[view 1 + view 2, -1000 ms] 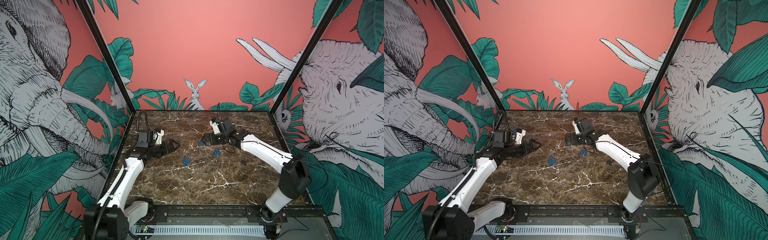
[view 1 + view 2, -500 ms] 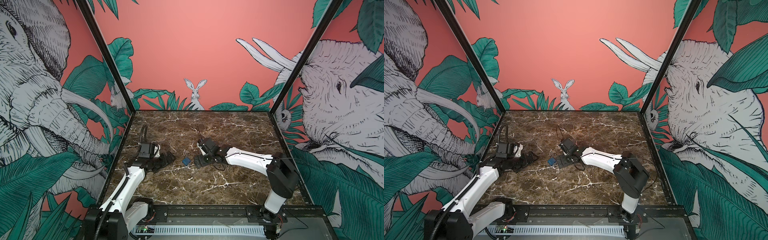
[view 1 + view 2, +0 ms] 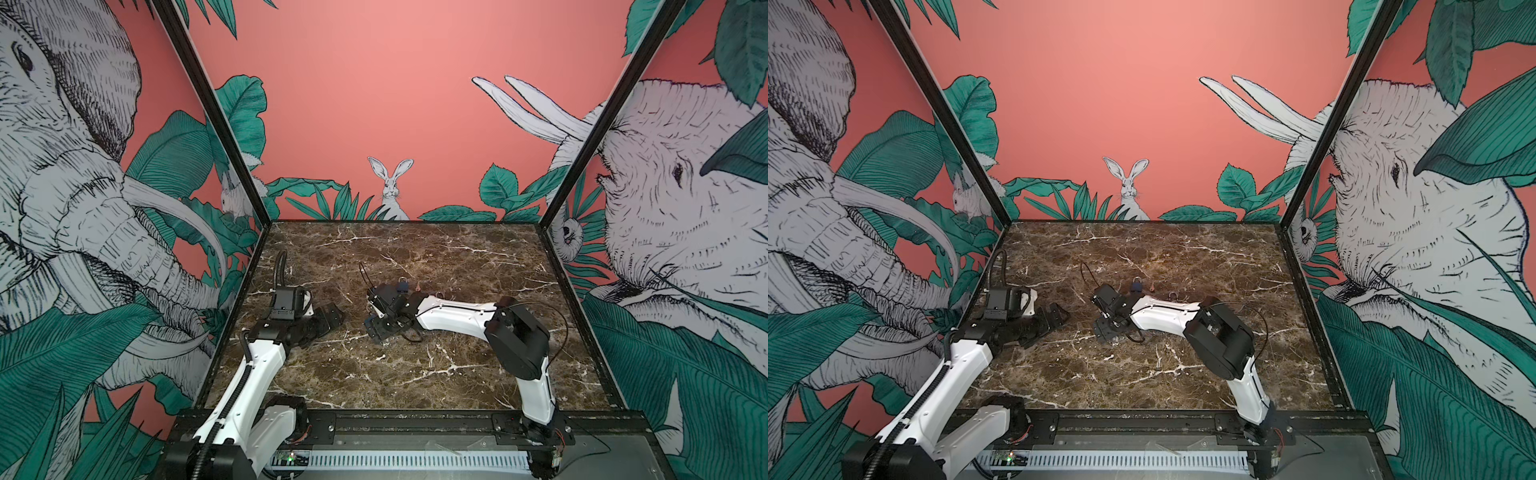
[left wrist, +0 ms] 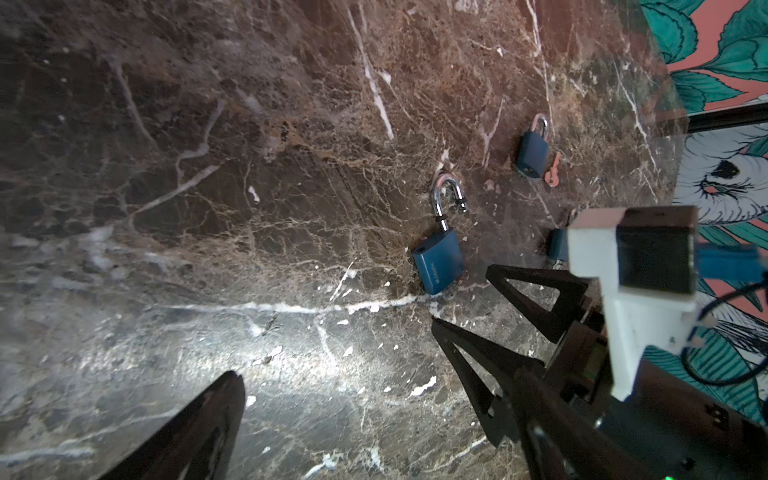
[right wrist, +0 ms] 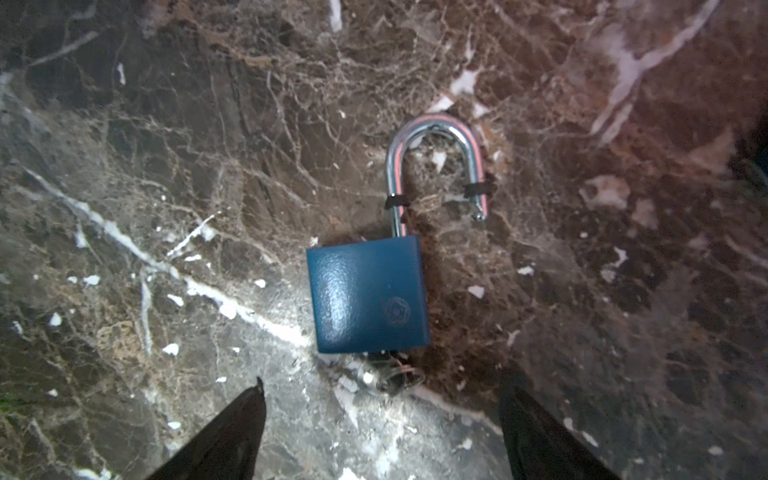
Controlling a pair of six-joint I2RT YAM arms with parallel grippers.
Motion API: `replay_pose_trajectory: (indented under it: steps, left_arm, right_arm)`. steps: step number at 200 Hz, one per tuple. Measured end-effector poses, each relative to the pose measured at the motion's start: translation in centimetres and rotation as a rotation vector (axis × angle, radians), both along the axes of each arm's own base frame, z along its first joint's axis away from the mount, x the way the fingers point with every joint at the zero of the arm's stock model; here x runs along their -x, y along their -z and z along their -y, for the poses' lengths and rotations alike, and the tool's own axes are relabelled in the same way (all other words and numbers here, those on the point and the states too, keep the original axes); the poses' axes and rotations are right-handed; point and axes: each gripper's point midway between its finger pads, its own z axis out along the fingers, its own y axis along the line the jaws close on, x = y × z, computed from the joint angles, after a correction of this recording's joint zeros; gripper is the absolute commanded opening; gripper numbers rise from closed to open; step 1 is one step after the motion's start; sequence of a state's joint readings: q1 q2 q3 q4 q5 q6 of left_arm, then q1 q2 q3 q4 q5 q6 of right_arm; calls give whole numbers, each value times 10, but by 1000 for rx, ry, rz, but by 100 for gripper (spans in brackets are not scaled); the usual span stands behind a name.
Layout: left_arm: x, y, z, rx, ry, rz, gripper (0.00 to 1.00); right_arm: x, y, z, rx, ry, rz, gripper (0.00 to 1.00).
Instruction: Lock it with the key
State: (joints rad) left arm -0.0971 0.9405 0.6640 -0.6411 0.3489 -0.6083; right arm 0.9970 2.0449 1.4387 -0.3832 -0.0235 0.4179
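Your blue square-bodied padlock [image 5: 368,295] lies flat near the middle of the brown veined marble bench [image 5: 166,166]. Its long axis runs from the keyhole end to the chrome shackle [image 5: 436,137]. The shackle points straight away from the right hand [image 5: 382,386] and stands open: one leg sits in the body and the free leg is swung clear to the side. A small metal key [image 5: 395,378], blurred, sticks out of the keyhole end, the end nearest that hand.

Beyond the shackle, well apart, you have a second blue padlock [image 4: 532,151] with its shackle closed and a small red key [image 4: 552,170] just beside it. A third blue padlock [image 4: 557,249] lies near the right arm, mostly hidden behind the white camera mount [image 4: 615,266].

The right hand is low over the bench with its fingers apart. Their tips flank the keyhole end, the key lies between them, and they clamp nothing. The left hand [image 3: 330,318] hangs to the left, well apart from the padlock, with its fingers spread and holding nothing.
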Motion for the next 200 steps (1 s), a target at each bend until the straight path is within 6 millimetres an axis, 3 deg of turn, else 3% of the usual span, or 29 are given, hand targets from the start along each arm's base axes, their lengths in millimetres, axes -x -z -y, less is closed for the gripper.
replay_pose_trajectory:
  steps: [37,82,133,167,200]
  left_arm:
    - [6,-8,-4,-2,-11,16,99]
    - [11,-23,-4,5,-5,39,99]
    - [19,-26,-2,22,6,32,99]
    - [25,-27,-4,21,2,25,99]
    - [28,-29,-5,17,3,26,99]
  right_arm:
    - [-3,9,-4,26,-21,-2,80]
    - [-8,6,-12,41,-71,16,75]
    - [-10,10,-22,52,-126,17,71]
    - [-12,13,-26,66,-144,13,60]
    - [-13,14,-25,72,-152,16,43]
